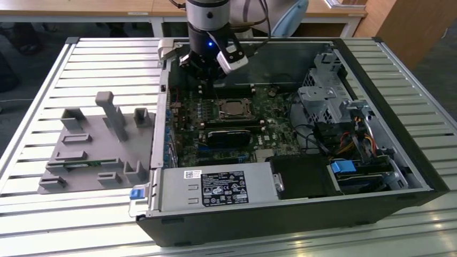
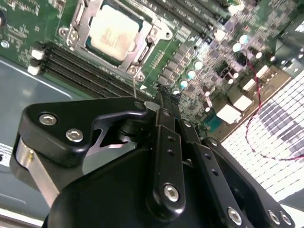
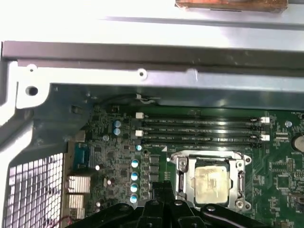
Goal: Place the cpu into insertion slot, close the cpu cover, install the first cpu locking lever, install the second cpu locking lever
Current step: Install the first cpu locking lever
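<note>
The cpu point(image 3: 212, 178), a dull silver square, lies in the insertion slot on the green board point(image 1: 266, 128); it is also in the second wrist view point(image 2: 113, 32). The cpu cover point(image 3: 208, 156), a silver frame point(image 2: 144, 50), lies flat around the chip, so the slot beneath is hidden. Thin metal lever bars point(image 3: 180, 179) run along the frame's sides; I cannot tell whether they are latched. My black gripper point(image 1: 207, 80) hangs just beyond the socket, over the long memory slots. Its fingertips point(image 3: 162, 189) are together with nothing between them, as the gripper point(image 2: 162, 95) also shows.
The open computer case point(image 1: 400, 160) lies on a slatted metal table. Long black memory slots point(image 3: 202, 130) run beside the socket. A drive cage point(image 1: 325, 101), cables and a power supply point(image 1: 214, 190) fill the case. A grey fixture with upright posts point(image 1: 93, 144) sits at the exterior view's left.
</note>
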You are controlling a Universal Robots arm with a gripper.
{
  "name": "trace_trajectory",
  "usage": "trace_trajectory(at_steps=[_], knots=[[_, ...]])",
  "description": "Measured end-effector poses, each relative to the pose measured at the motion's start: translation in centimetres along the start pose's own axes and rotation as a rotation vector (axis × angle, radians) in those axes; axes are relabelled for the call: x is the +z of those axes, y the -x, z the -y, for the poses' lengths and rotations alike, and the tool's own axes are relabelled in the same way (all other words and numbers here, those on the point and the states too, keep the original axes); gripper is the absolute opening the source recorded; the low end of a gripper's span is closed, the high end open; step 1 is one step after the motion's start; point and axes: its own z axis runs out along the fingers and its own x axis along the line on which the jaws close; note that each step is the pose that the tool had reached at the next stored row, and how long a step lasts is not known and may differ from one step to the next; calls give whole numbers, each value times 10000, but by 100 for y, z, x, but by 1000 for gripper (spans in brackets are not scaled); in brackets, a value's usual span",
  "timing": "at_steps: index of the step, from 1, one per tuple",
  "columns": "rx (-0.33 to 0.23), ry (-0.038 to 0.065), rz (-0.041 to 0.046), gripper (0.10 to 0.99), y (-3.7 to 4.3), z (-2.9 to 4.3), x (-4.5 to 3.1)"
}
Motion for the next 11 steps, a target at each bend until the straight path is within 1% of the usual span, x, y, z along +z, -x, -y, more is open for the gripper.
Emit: trace_trajectory(at_steps=[2,5,11], knots=[[1,1,1,106,-13,-43,11],[0,2,2,106,-50,-83,26],[88,0,8,106,-55,-192,64]])
